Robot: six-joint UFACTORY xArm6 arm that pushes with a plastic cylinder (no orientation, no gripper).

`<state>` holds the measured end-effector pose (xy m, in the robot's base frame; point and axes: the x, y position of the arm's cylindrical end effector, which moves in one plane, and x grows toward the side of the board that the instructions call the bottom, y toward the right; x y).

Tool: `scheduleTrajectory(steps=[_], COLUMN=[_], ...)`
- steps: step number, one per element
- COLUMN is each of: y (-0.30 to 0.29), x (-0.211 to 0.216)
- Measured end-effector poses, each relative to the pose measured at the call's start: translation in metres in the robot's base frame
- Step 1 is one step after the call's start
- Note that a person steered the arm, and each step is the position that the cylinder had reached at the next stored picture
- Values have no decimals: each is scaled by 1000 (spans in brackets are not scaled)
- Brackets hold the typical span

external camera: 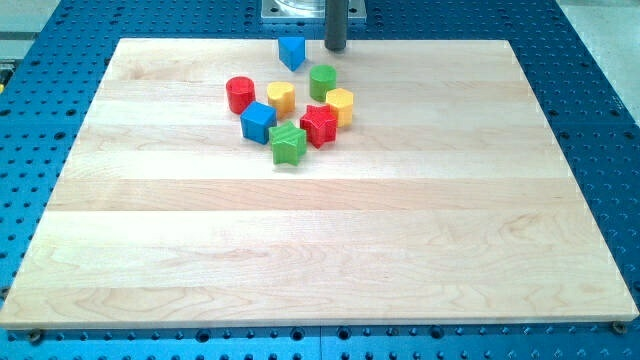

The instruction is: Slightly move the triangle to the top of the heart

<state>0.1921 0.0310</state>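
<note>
Single raised view, angled down across the whole wooden board (330, 250), moderately near

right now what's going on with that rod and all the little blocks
A single arm ending in a dark rod is working on a wooden board. My tip sits near the view's top edge, just to the right of the blue triangle and not visibly touching it. The yellow heart lies below the triangle, in a cluster with a red cylinder, green cylinder, blue cube, red star, green star and a yellow hexagon-like block. The triangle already stands apart above the heart.
</note>
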Motion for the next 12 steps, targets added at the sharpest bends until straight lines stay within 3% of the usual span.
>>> scheduleTrajectory(steps=[3, 7, 9, 10, 12], y=[-86, -82, -48, -58, -63], x=[20, 22, 3, 19, 2])
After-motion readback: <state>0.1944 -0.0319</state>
